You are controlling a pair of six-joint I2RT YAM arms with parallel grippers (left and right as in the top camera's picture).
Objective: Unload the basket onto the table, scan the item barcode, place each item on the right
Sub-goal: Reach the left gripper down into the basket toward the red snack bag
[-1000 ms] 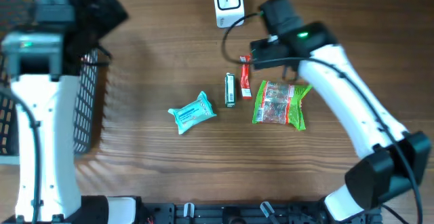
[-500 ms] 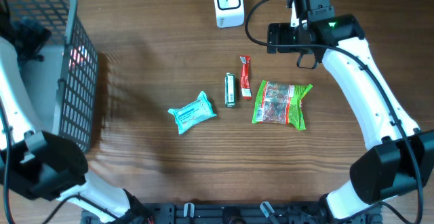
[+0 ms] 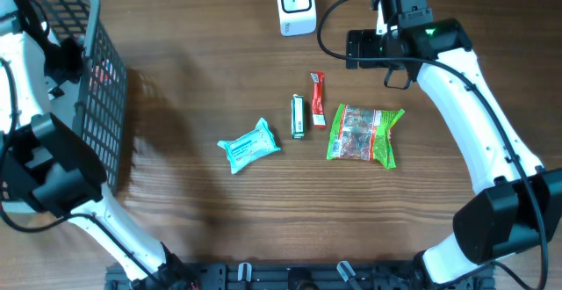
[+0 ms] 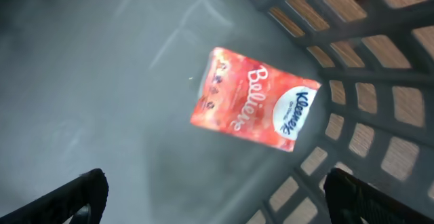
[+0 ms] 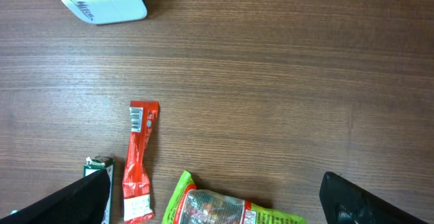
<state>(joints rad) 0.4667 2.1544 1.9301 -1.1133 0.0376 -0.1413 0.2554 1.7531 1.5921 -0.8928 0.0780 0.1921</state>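
Status: left gripper gaping over tissue pack in basket | right gripper gaping

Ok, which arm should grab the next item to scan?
Probably right. The right gripper, open, hovers close to the red stick packet and green snack bag, near the scanner. The left gripper is inside the basket above a tissue pack, away from the loose items.

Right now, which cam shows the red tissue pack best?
Left wrist. The tissue pack lies whole and uncovered on the basket floor, with its label readable. Overhead gives only a red patch through the basket's mesh wall. Right wrist does not show it at all.
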